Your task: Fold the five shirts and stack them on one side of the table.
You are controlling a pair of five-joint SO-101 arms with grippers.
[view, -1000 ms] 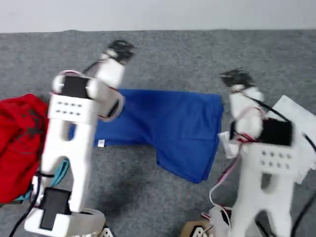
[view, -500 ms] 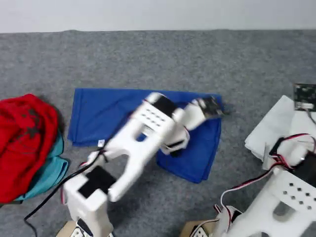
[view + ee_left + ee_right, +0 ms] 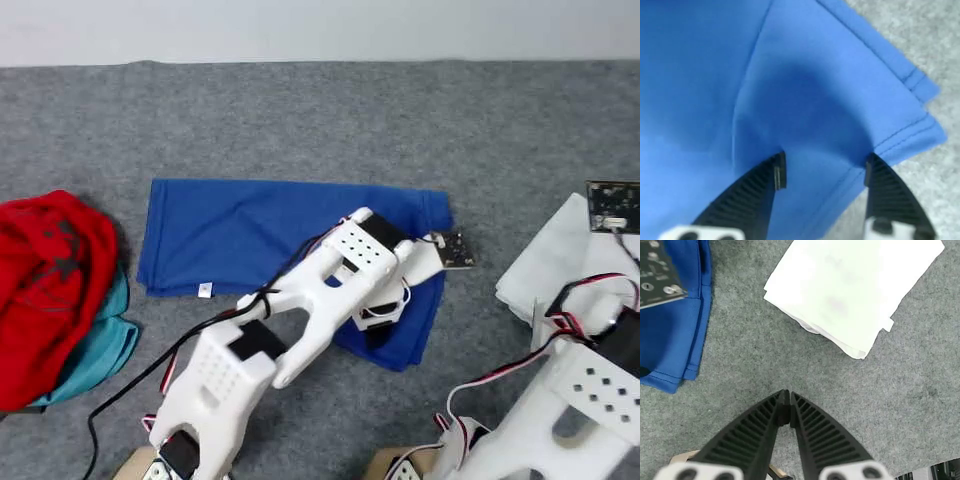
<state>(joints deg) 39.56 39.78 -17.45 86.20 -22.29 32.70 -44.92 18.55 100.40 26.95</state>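
High view puts the blue shirt [image 3: 240, 230] flat in the middle of the grey table [image 3: 300, 110]. Its long side runs from 9 to 3 o'clock, and a doubled-over flap reaches toward 5 o'clock. The left arm [image 3: 310, 290] stretches from the 7 o'clock edge diagonally across that flap, with its wrist above the shirt's 4 o'clock part. From the left wrist view, the left gripper [image 3: 825, 170] has its two black ribbed fingers spread wide apart over the blue cloth, close to a stitched hem and a corner where grey table shows. The tips seem to press into the fabric, though actual contact is hard to confirm from this angle. A folded white shirt [image 3: 545, 270] lies at 3 o'clock, well apart from the blue one, with a strip of bare table between them. The right arm [image 3: 575, 400] stands at the 5 o'clock corner, just beside the white shirt. The right gripper [image 3: 789, 399] has its fingers pressed together with nothing between them. It hangs above the bare strip, between the blue shirt's hem and the white shirt's folded edge. At 9 o'clock a crumpled red shirt [image 3: 50, 290] sits on top of a teal shirt [image 3: 100, 350], whose edge shows toward 8 o'clock.
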